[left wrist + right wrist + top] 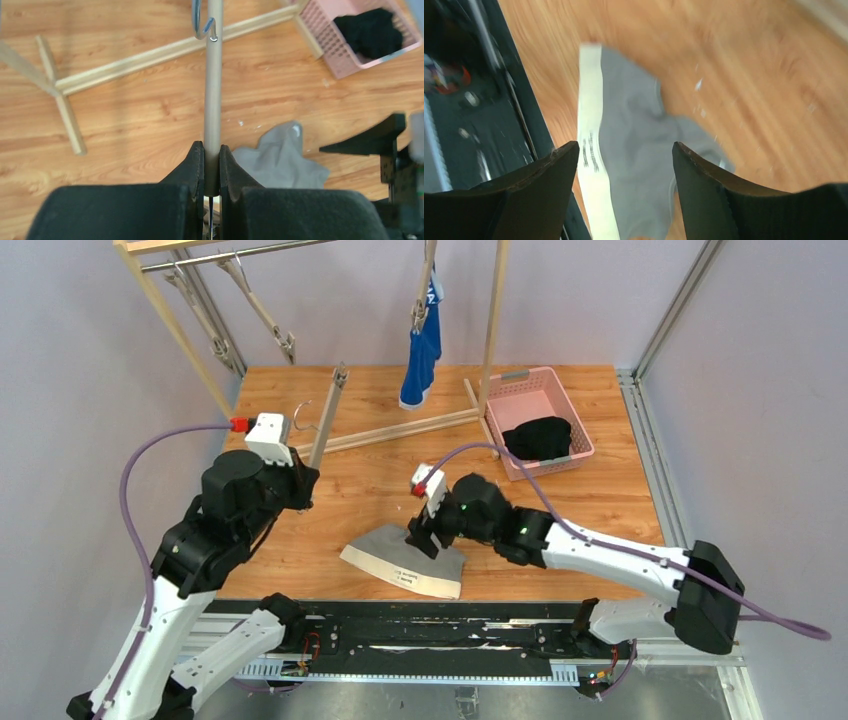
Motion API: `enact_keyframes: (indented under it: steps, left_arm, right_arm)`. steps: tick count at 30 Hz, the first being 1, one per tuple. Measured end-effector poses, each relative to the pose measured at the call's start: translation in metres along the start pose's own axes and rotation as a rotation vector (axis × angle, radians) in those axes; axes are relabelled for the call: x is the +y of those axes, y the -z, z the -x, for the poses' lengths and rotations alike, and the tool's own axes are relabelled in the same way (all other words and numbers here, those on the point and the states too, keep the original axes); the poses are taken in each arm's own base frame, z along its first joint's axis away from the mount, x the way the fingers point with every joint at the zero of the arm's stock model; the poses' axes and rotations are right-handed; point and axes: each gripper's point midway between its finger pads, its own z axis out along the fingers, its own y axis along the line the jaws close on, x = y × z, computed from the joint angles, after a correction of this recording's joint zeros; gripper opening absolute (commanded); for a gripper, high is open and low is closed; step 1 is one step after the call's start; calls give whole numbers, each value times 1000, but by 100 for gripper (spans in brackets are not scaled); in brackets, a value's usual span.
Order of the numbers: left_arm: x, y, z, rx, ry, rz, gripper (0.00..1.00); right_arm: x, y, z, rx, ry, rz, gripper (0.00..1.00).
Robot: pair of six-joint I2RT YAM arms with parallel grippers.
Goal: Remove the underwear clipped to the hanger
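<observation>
Wooden tabletop carries a pale timber clothes rack along the back and a pink basket at the right rear. The grey boxer briefs with a pale waistband lie spread flat near the front edge. The bright blue boxer briefs hang clipped high on the rack, and the black boxer briefs sit bundled inside the basket. The left pincer is clamped tight on the bar of a hanger, whose metal hook shows midway along the bar. The right pincer stands with its jaws wide apart just above the grey pair, holding nothing
</observation>
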Motion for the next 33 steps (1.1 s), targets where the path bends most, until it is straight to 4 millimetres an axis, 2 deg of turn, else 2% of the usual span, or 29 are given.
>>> enact_keyframes:
  steps: [3,6,10,15,17,20,24,30,33]
  left_arm:
    - [8,-9,-13,71,-22,59,0]
    - [12,-17,-16,106,-39,92,0]
    - [11,-25,-6,97,-49,111,0]
    - [-3,-35,27,30,-28,77,0]
    - [-12,-43,40,1,-16,52,0]
    - [-21,-56,49,-14,-3,29,0]
    - [-32,-73,64,-24,4,9,0]
    - [-46,-87,116,-133,29,3,0]
    - [-51,-93,143,-187,41,11,0]
  right_arm:
    - [9,-10,-59,189,57,-34,71]
    - [13,-16,-99,326,104,-63,71]
    - [13,-22,-135,444,141,-95,68]
    - [8,-30,-168,550,152,-128,52]
    - [8,-34,-171,562,136,-136,43]
    - [9,-40,-170,564,114,-149,3]
    - [9,-42,-171,565,89,-166,0]
    - [-1,-34,-167,567,88,-230,1]
    - [-10,-21,-155,551,100,-287,1]
